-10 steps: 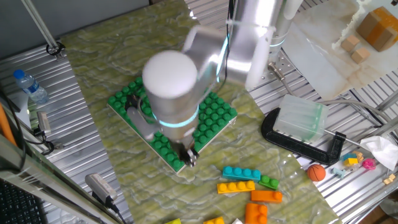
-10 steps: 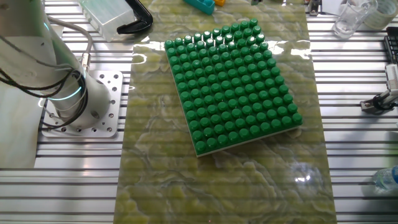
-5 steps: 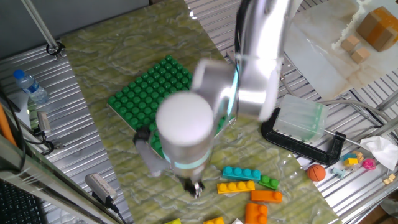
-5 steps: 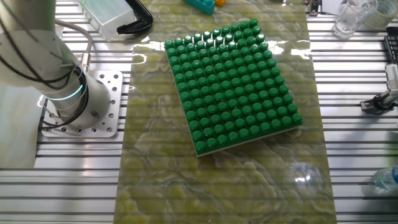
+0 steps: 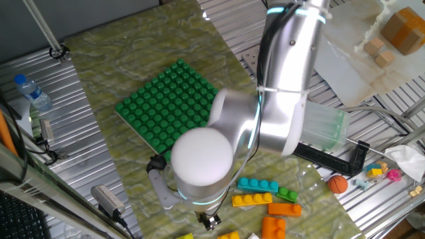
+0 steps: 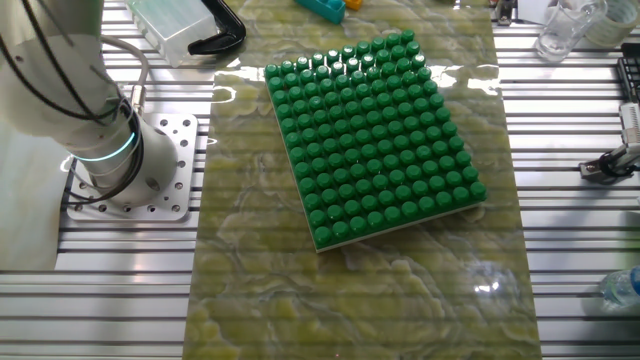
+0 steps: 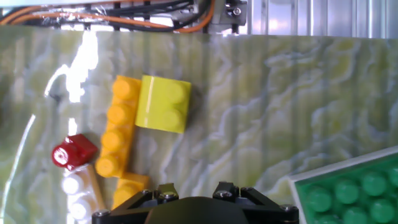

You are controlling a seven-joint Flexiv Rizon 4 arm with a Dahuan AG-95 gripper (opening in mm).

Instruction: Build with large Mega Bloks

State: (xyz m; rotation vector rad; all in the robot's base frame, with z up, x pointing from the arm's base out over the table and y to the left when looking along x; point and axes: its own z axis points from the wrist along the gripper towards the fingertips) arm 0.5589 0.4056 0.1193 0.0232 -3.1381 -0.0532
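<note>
In one fixed view, the robot arm's large white joint fills the middle, and the gripper (image 5: 211,222) shows only as a small dark tip below it, near the bottom edge. Its jaws are too hidden to tell whether they are apart or together. Just right of the gripper lie the loose bricks: a cyan brick (image 5: 257,185), a yellow brick (image 5: 251,200) beneath it, a green brick (image 5: 287,194) and an orange brick (image 5: 284,210). The green baseplate (image 5: 166,106) lies behind the gripper, up and to the left, partly covered by the arm.

In the other fixed view, the gripper is out of sight. The green baseplate sits bare on the marbled mat (image 6: 260,290).

In the hand view, the gripper's two dark fingers show at the bottom edge, apart. Ahead and left of it lie a long orange-yellow brick (image 7: 117,133) and, touching it, a short yellow block (image 7: 163,104).
</note>
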